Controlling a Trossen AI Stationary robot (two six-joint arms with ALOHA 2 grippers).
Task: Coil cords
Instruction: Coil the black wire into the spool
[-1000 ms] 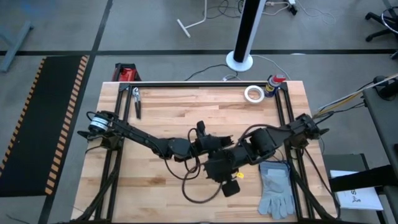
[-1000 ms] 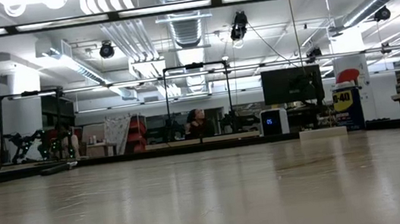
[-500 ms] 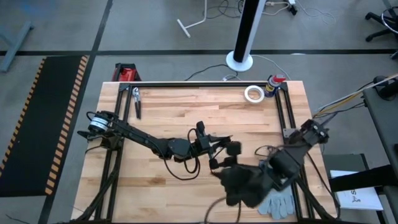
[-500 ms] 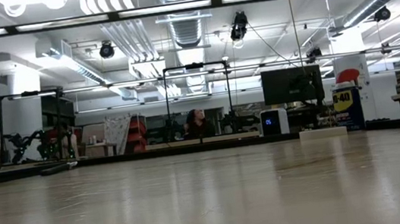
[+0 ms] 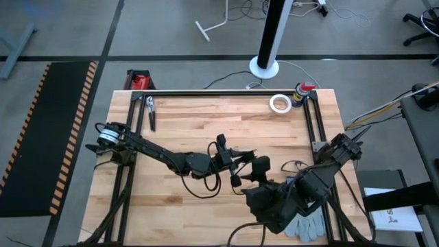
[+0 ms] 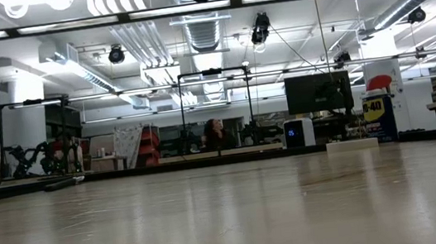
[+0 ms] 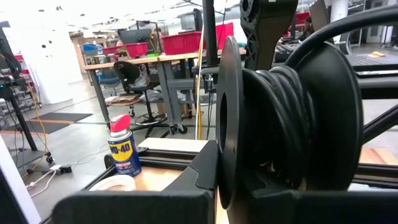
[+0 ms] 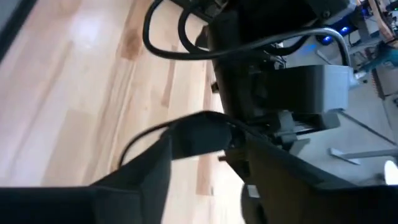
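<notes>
Left end effector (image 5: 240, 165): mid-bench, reaching toward the right arm; the left wrist view shows a black spool (image 7: 280, 130) wound with cord (image 7: 287, 118) right in front of it, apparently gripped, though how far the fingers stand apart cannot be told. Right end effector (image 5: 264, 209): over mid-bench, close to the left gripper; its own camera shows a black plug or cord end (image 8: 199, 134) between its dark fingers, seemingly held, but the opening cannot be told for certain. Cord, loose part: thin black loops trail between the two end effectors. Risks, as judged: the slack loop could snag on an arm joint or the glove while winding; too hard a pull from the right arm could drag turns off the spool or slip the end free; the arms work close together and could collide.
</notes>
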